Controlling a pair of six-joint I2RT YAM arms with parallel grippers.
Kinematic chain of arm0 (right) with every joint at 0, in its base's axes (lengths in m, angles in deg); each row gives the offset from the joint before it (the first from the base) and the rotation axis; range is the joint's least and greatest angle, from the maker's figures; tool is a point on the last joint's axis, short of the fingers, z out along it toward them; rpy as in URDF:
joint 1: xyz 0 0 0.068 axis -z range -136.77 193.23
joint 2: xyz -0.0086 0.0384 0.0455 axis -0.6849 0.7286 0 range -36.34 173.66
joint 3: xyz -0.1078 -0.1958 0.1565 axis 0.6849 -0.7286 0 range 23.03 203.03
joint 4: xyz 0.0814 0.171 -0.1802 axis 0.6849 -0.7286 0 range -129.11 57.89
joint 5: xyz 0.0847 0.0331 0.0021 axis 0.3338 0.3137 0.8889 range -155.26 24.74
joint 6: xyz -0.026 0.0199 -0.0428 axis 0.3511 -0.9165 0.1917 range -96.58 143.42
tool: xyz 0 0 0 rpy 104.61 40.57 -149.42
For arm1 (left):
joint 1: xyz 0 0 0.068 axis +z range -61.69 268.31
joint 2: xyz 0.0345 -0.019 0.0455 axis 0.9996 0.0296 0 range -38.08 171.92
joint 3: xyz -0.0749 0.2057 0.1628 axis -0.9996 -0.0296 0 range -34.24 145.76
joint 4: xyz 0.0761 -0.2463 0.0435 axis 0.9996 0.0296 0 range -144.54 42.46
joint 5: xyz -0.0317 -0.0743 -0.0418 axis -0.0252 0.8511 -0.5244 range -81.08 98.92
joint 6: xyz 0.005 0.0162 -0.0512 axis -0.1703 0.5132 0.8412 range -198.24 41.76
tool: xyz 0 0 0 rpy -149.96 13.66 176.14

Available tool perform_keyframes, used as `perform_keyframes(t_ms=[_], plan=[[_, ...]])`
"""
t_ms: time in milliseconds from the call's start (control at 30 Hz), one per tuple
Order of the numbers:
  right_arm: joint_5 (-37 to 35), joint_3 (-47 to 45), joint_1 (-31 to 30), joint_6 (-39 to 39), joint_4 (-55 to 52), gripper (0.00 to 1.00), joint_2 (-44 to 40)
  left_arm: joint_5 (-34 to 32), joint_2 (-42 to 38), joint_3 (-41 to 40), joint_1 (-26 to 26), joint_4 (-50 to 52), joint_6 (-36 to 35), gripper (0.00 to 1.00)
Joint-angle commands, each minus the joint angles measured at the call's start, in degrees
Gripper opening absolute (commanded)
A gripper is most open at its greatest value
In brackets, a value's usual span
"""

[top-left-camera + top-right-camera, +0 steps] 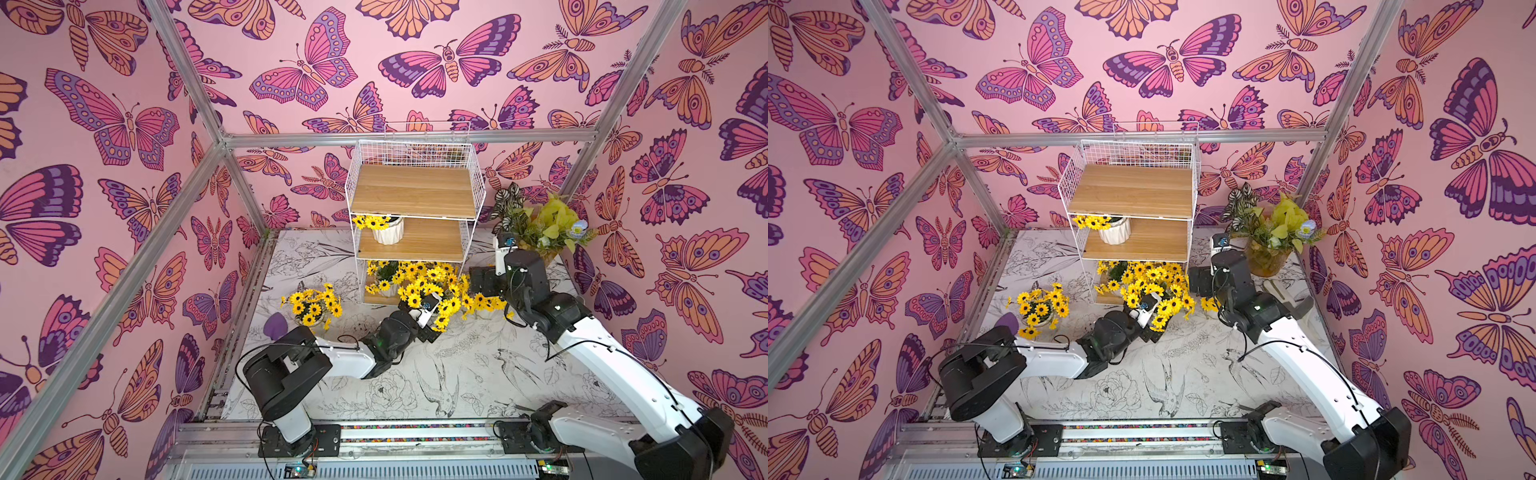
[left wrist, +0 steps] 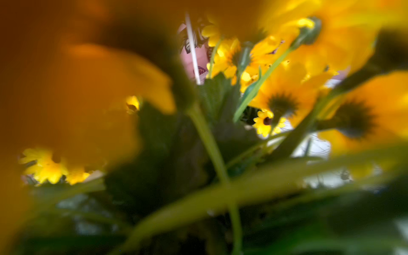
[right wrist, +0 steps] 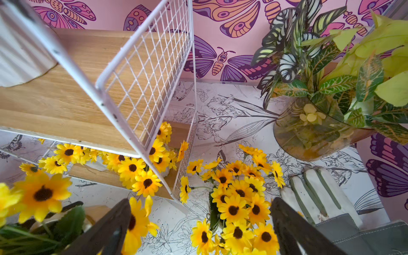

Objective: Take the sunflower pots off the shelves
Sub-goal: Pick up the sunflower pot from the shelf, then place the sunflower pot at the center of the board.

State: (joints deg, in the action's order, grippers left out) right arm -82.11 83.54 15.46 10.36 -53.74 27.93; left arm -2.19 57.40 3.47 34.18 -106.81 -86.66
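Left pincer (image 1: 436,316), grip untellable amid yellow blooms (image 1: 419,286), is seemingly reaching for a white ribbed sunflower pot (image 1: 388,286) on the white wire shelves' (image 1: 413,191) bottom board just ahead, needing a backward pull next.

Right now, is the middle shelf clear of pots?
No, one sunflower pot stands at the left end of the middle board.

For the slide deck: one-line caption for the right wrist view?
Right gripper open over a yellow dark-centred sunflower bunch beside the white wire-grid shelves and amber glass vase.
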Motion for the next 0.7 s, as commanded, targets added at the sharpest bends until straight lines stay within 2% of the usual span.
perform_keyframes(t_ms=[0, 233, 500, 667], plan=[[-0.38, -0.39, 0.35, 0.84, -0.85, 0.99, -1.23, 2.24, -0.98, -0.90, -1.09, -7.37, 2.22, 0.32], [-4.33, -0.75, 2.64, 1.14, -3.68, 0.99, -5.69, 8.02, 7.36, -1.89, -4.28, -17.57, 4.48, 0.32], [-7.93, -1.01, 4.19, 1.78, -7.39, 0.99, -11.90, 15.07, 19.36, 2.57, -6.93, -24.78, 8.15, 0.33], [-8.60, -0.39, 4.21, 1.81, -9.60, 0.99, -13.43, 18.34, 23.67, 6.16, -7.48, -25.85, 10.04, 0.33]])
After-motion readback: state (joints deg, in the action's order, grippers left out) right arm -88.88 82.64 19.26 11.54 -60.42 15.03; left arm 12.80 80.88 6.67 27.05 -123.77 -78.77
